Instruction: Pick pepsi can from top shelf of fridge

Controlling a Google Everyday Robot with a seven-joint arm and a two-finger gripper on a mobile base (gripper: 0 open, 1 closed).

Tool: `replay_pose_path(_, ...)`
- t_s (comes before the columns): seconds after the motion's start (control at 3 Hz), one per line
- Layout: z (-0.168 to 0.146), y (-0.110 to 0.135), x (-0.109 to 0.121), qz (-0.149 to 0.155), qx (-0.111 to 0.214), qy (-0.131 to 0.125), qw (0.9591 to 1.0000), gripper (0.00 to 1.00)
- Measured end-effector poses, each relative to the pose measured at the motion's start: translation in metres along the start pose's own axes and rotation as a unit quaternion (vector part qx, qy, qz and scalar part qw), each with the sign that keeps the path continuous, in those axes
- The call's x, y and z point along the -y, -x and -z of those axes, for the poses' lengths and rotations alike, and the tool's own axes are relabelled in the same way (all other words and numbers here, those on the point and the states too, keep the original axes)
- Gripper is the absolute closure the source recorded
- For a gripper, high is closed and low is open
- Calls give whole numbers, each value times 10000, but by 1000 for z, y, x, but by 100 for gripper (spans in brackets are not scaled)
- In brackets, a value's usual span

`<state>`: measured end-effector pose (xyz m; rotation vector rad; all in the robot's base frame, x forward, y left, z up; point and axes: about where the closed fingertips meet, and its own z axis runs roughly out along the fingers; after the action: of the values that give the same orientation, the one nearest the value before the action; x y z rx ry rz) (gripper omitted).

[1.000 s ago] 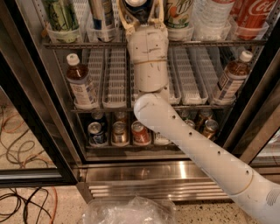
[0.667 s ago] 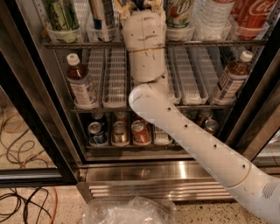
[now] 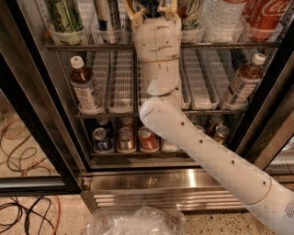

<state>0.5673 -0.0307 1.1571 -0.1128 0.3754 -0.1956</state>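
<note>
The pepsi can (image 3: 149, 4) shows only as a dark shape at the top edge, standing in the middle lane of the top shelf (image 3: 92, 46) of the fridge (image 3: 151, 181). My gripper (image 3: 150, 9) is up at that lane, open, with one yellowish finger (image 3: 131, 12) on each side of the can. My white wrist and arm rise from the lower right and hide the lane below the can.
On the top shelf stand a green can (image 3: 64, 13), a slim blue-silver can (image 3: 108, 13), a 7UP can (image 3: 190, 11), a water bottle (image 3: 225, 16) and a Coke bottle (image 3: 271, 13). Tea bottles (image 3: 85, 85) sit below, cans (image 3: 125, 140) lower. Cables (image 3: 20, 137) and plastic bag (image 3: 138, 220) lie on the floor.
My arm has pushed upward and deeper into the fridge, so the gripper and the can now sit at the very top edge of the view.
</note>
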Motion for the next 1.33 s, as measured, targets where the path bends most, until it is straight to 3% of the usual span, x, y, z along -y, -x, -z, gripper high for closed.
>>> replay_pose_path(0.33, 34, -3, 4, 298, -139, 138, 9994, 100)
replay_pose_path(0.67, 80, -16, 11, 651, -473, 350, 9961, 100)
replay_pose_path(1.0, 80, -16, 11, 651, -473, 350, 9961, 100)
replay_pose_path(1.33, 84, 2, 12, 573, -339, 439, 9968, 100)
